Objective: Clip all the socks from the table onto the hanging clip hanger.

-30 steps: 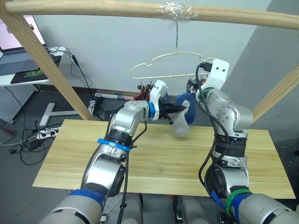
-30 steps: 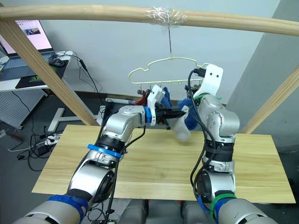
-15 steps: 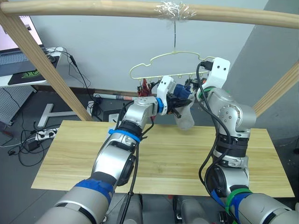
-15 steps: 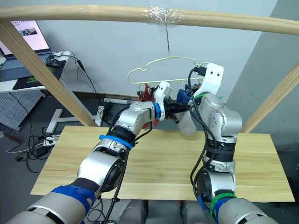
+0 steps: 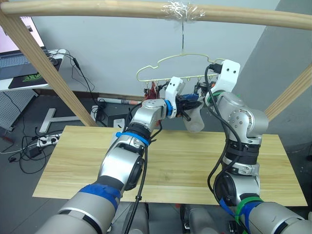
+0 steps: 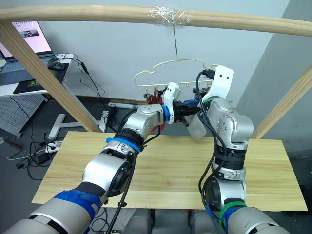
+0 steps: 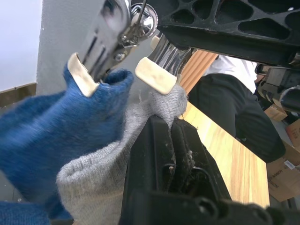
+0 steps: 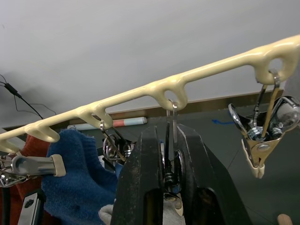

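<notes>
We see the hanger (image 5: 170,66) hung by its hook from the wooden pole (image 5: 97,8), high over the table (image 5: 87,161); both our arms reach up to its row of clips. Our left gripper (image 7: 171,129) has its fingers pressed together on the edge of a grey sock (image 7: 112,164), holding that edge up right beneath the spread, cream-tipped ends of a metal clip (image 7: 154,65); the sock's body droops below the hanger in the head views, just beside our right arm. A blue sock (image 7: 42,136) hangs touching the grey one, its top caught under the tip of the neighbouring clip. Our right gripper (image 8: 169,140) stands just under the hanger's bar, its two fingers squeezed on a clip (image 8: 170,154) that hangs from a loop of the bar; another clip (image 8: 258,140) dangles free at the next loop. A rust red sock (image 5: 152,92) hangs farther along the row, on our left side. The part of the table we can see carries no socks. A person in dark trousers (image 7: 229,103) stands beyond the table.
</notes>
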### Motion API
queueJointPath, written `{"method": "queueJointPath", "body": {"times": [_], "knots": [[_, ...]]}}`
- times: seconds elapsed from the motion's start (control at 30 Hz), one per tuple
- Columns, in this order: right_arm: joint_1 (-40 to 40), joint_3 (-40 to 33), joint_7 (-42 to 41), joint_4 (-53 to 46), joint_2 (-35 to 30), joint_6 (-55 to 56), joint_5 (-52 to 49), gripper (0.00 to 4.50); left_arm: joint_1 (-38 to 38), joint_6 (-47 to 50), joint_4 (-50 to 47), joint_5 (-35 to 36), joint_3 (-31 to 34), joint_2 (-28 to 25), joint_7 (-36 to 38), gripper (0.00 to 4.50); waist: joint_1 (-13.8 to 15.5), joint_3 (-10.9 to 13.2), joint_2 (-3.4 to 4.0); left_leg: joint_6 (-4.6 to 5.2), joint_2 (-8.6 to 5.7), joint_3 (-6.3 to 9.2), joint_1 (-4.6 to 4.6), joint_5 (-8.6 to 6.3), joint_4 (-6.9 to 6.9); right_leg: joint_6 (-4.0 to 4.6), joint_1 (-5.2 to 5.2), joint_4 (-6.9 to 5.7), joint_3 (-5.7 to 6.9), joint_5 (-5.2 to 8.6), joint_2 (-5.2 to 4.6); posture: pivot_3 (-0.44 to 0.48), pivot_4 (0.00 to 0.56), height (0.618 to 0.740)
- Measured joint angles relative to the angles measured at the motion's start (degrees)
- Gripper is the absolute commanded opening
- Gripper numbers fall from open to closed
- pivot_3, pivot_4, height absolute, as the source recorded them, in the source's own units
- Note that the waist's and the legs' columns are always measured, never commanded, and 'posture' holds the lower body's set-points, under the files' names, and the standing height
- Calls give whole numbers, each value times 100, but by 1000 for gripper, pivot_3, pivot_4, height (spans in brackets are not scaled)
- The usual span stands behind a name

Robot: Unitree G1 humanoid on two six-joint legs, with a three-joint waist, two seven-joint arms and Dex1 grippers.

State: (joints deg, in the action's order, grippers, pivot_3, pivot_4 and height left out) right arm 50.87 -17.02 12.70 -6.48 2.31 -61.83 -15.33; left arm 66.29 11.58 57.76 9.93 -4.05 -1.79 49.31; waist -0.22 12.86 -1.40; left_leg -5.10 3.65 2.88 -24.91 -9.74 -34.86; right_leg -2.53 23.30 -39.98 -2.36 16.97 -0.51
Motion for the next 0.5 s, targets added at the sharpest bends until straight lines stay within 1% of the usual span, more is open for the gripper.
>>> {"method": "queueJointPath", "body": {"times": [0.27, 0.5], "knots": [[0, 1, -10, -25, 0, -15, 0, 113, 204, -99, 257, -3, 151, 47, -140, 34, -1, 0, 0, 0, 0, 0, 0, 0, 0, 0, 0, 0, 0, 0, 0, 55, 157, 740], [0, 2, -14, -31, 0, -17, 0, 113, 210, -161, 317, -5, 227, 63, -144, 34, -2, 0, 0, 0, 0, 0, 0, 0, 0, 0, 0, 0, 0, 0, 0, 57, 157, 740]]}}
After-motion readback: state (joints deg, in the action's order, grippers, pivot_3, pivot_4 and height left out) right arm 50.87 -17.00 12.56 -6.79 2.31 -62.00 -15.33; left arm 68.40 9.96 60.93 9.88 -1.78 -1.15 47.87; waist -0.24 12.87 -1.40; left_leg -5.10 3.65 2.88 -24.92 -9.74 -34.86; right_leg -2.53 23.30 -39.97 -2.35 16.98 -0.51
